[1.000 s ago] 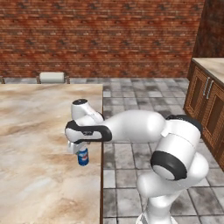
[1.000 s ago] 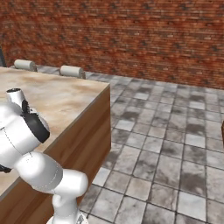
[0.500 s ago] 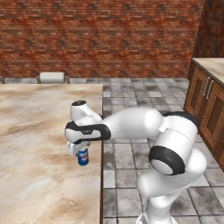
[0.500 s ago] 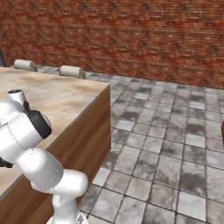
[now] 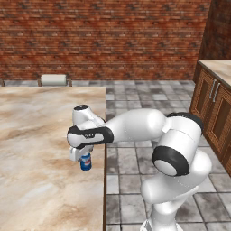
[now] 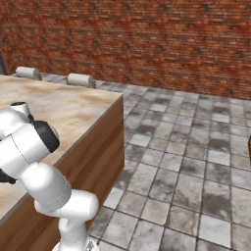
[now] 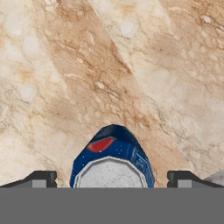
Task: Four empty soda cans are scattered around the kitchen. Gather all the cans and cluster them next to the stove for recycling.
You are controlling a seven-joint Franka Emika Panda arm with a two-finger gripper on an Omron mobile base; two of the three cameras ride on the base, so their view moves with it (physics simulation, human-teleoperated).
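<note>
Marble tabletop point(image 5: 36, 135) carries a blue soda can point(image 7: 112, 159) — silver-topped, with a red patch. Gripper point(image 7: 111, 178) wide open, fingertips point(image 7: 41, 178) either side, not touching. No legible writing.

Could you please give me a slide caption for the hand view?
Open claw straddling a blue soda can on the marble counter.

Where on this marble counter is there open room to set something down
Most of the marble counter is bare: the broad stretch from the blue can back toward the brick wall, and the near patch below it. The one tight spot is the right edge, where the open gripper straddles the can.
</note>
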